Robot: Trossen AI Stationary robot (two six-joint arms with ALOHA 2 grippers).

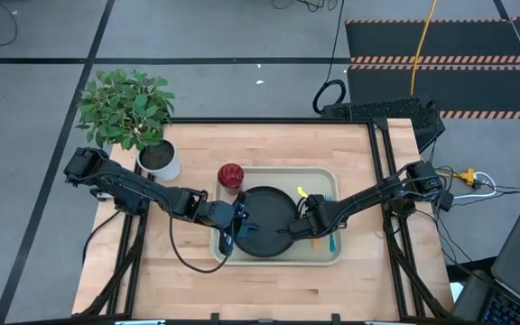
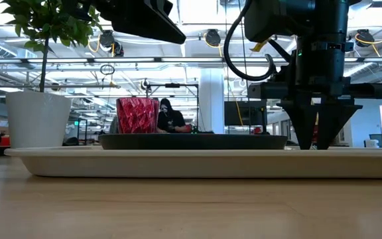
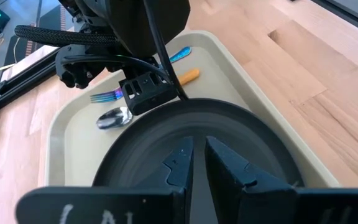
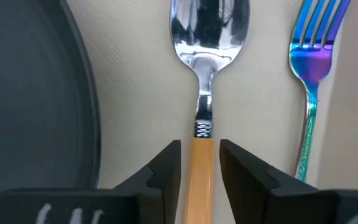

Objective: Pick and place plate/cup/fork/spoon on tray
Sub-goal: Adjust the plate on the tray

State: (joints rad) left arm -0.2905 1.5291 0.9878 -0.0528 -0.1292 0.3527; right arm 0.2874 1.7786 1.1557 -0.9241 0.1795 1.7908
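Right pincer (image 4: pixel 199 163) sits low over the tray, fingers (image 4: pixel 165 167) straddling the spoon's orange handle, thin gaps showing either side. Fingers parted, not pinching; spoon (image 4: pixel 205 74) lies flat on the tray floor.

Spoon: shiny silver bowl mirroring the pincer above, short ridged collar where metal meets the orange handle. Just beside it, roughly parallel, the fork (image 4: pixel 311 81): tines with an iridescent blue-purple sheen, slim teal handle. Neither touches the other. Fork is on the side nearer the tray rim, spoon between fork and plate.

Plate (image 1: pixel 267 221): round, matte black, shallow raised lip, sits in the middle of the tray, takes up about half its length. In the low view it reads as a thin dark disc just above the rim.

Left pincer (image 3: pixel 199 163) hovers over the plate's left part, fingers nearly pressed together with a narrow slit between, holding nothing.

Tray (image 1: pixel 323 257): cream, rectangular, rounded corners, low rim, finely textured surface, on the light wood worktop (image 1: pixel 269 293).

Cup (image 1: pixel 230 176): small, dark red, upright at the tray's far-left corner; whether it is inside the rim or just off it, cannot tell.

White pot with green plant (image 1: pixel 156 158) stands on the worktop left of the tray, near the cup.
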